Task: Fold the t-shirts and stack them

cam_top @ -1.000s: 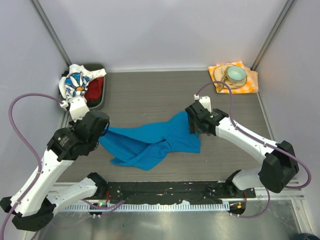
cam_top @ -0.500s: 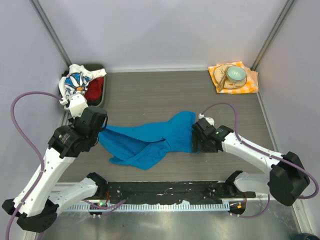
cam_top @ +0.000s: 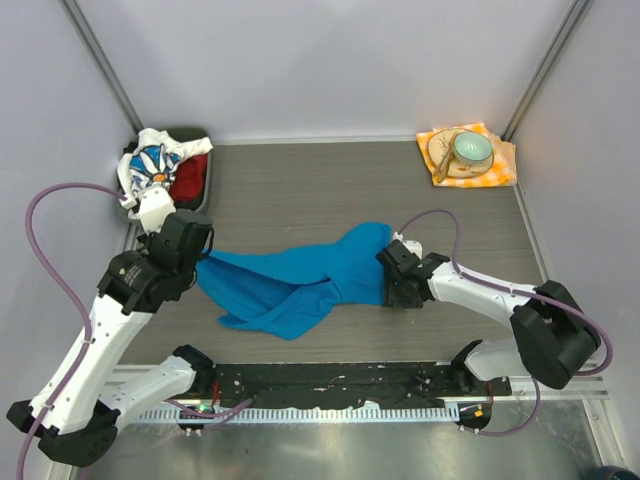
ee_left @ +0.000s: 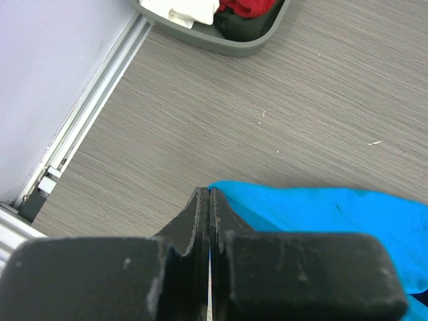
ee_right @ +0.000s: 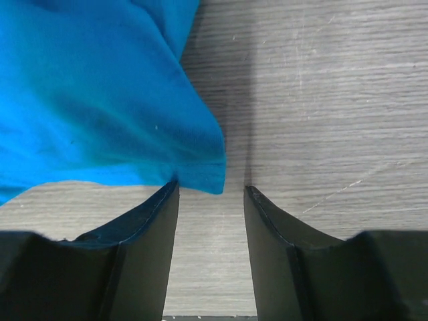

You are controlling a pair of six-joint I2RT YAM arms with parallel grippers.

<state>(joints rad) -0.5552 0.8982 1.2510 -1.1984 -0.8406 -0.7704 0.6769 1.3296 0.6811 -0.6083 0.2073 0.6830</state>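
The blue t-shirt [cam_top: 310,285] is soft matt cloth; the table [cam_top: 300,190] is matt grey wood-grain.

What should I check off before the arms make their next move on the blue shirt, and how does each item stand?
1. Left gripper shut on the blue t-shirt edge: ok.
2. Shirt corner lying between the right gripper fingers: ok.
3. Right gripper closed on that corner: not ok, it is open.
4. Shirt lying flat: not ok, it is bunched and twisted.
5. Daisy t-shirt and red t-shirt out of the way in the bin: ok.
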